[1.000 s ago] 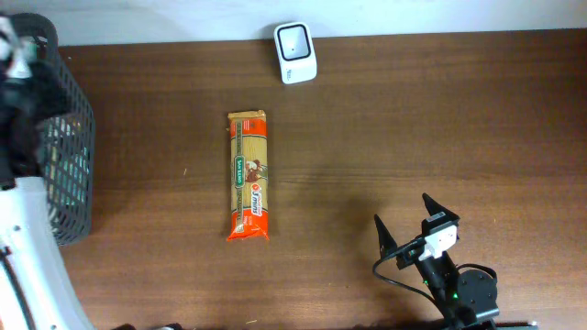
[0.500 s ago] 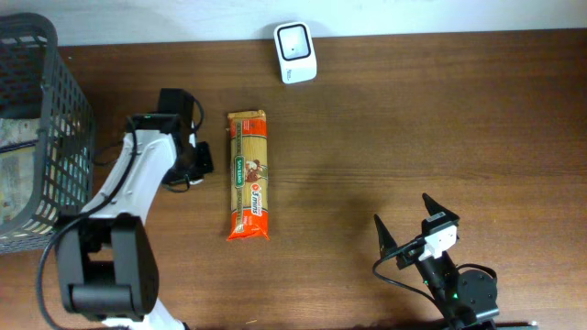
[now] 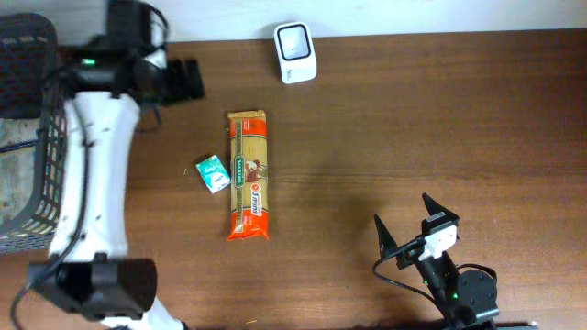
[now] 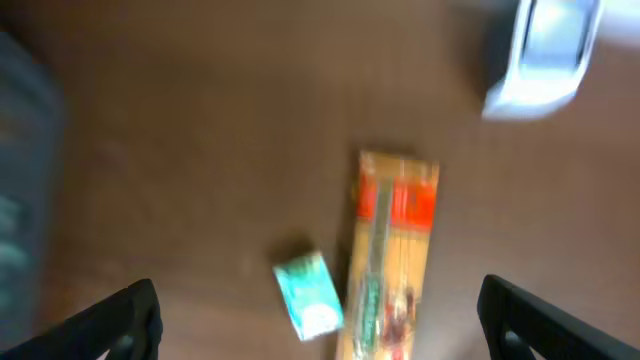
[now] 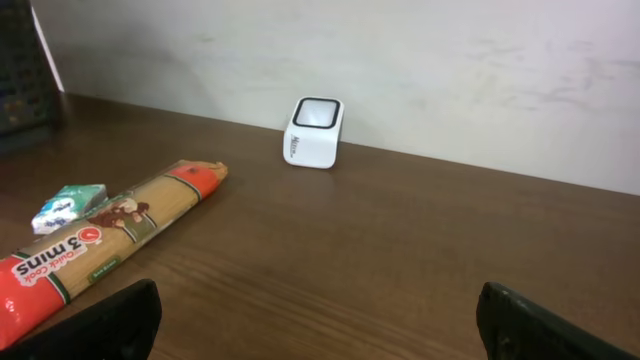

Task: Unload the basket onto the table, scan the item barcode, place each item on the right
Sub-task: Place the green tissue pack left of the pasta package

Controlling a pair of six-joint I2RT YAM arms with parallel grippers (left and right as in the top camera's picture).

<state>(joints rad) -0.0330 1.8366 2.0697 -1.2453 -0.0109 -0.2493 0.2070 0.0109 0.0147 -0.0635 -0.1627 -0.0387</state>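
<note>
A small green-and-white box [image 3: 213, 172] lies flat on the brown table, just left of a long orange pasta pack [image 3: 249, 176]. The white barcode scanner [image 3: 295, 52] stands at the table's back edge. My left gripper [image 3: 183, 81] hangs over the back left of the table, away from the box, and is open and empty. The blurred left wrist view looks down on the box [image 4: 310, 293], the pasta pack [image 4: 392, 255] and the scanner [image 4: 545, 50] from between the wide-apart fingers of the left gripper [image 4: 318, 322]. My right gripper [image 3: 413, 229] rests open at the front right.
A dark mesh basket [image 3: 55, 183] stands at the left edge with some items inside. The right wrist view shows the scanner [image 5: 316, 132], the pasta pack [image 5: 100, 245] and the green box [image 5: 70, 205] from low down, in front of a white wall.
The left arm came from the basket to beside the pasta pack, then swung to the back left. Its gripper opened, and the green box now lies on the table. The right arm stayed still.
</note>
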